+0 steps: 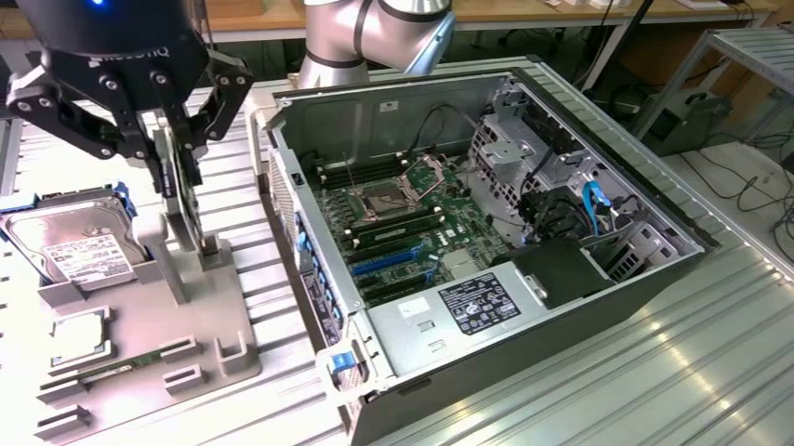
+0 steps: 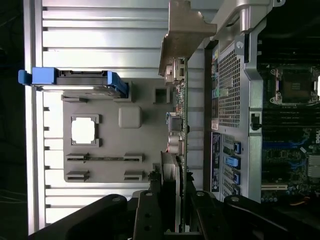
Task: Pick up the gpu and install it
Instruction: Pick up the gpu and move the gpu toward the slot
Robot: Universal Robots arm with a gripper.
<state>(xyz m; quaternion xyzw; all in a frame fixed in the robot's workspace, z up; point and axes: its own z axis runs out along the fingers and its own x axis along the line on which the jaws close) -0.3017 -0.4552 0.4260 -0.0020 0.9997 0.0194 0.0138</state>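
The gpu [image 1: 184, 209] stands on edge directly below my gripper [image 1: 178, 160], its thin plane running between my two fingers, which are drawn in narrow and, as far as I can judge, clamped on its upper edge. Its lower edge sits at the slot of the grey moulded fixture [image 1: 149, 307]. I cannot tell whether it has cleared that slot.

On the exterior view's left the silver hard drive [image 1: 77, 243] leans in its blue cradle. Below it lie a square processor [image 1: 77, 334] with a dull metal lid and a narrow green memory stick [image 1: 118, 364]. All of these rest in the matte plastic fixture, on the ribbed aluminium table [image 1: 645, 372].

In the wrist view the gpu [image 2: 179, 115] shows edge-on between my gripper's [image 2: 174, 210] black fingers. It is a flat green board, stiff and bare, with small connectors along it and a pale bent metal bracket [image 2: 185, 30] at the end away from me. Its long axis runs parallel to the perforated rear panel of the computer case [image 2: 230, 90], just beside it.

So the case [image 1: 496, 390] lies to the exterior view's right of the card, open side up. The green motherboard [image 1: 397, 214] lies flat in its floor and the blue expansion slots [image 1: 385, 263] sit on its nearer part. It is hard sheet steel with sharp edges all round
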